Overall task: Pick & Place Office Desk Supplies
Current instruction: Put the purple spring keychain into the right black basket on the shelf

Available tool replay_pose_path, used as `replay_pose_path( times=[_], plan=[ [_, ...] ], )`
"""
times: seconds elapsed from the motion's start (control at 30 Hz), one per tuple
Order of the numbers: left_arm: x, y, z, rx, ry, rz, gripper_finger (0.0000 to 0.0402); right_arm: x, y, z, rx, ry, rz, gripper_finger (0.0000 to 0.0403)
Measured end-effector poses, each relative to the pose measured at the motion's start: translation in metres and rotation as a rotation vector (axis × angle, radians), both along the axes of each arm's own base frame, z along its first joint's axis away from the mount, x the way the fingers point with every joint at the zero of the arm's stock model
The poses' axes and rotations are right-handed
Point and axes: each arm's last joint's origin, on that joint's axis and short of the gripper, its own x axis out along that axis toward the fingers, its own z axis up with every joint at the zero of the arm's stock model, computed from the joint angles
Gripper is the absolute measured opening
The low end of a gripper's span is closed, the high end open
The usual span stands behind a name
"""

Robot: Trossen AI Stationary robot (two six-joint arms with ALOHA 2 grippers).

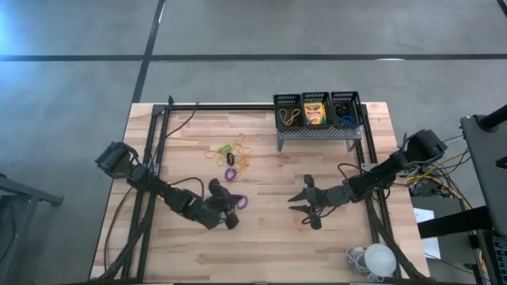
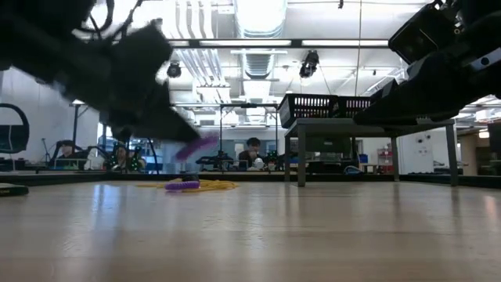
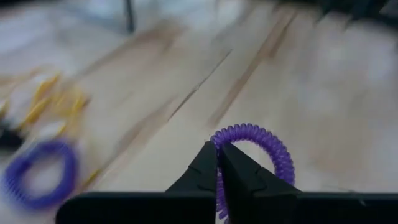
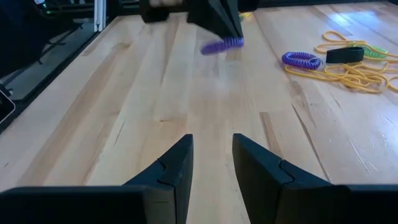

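The left gripper [image 3: 219, 163] pinches a purple coil ring [image 3: 261, 144] between its pressed-together fingers, lifted off the table [image 1: 261, 253] around seven o'clock from centre. The right gripper [image 4: 211, 158] hovers near four o'clock, fingers spread and empty. A second purple ring [image 1: 230, 173] lies beside the yellow rubber bands [image 1: 240, 156] near eleven o'clock. The three black mesh bins [image 1: 317, 109] sit on the grey stand [image 1: 317, 133] toward one o'clock.
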Motion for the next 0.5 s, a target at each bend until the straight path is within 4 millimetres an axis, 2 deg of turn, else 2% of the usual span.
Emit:
replay_pose_path(
  times=[0.2,0.3,0.5],
  plan=[
    [0.016,-0.007,0.016,-0.023,-0.152,-0.05,0.0006,-0.001,0.004,0.0,-0.122,-0.011,0.062,0.0134],
    [0.033,-0.011,0.014,-0.053,-0.152,-0.062,0.0006,-0.002,0.008,-0.002,-0.193,-0.016,0.105,0.0149],
    [0.078,-0.013,-0.004,-0.135,-0.098,-0.142,0.0006,0.011,0.027,-0.008,-0.321,-0.009,0.171,0.0162]
  ],
)
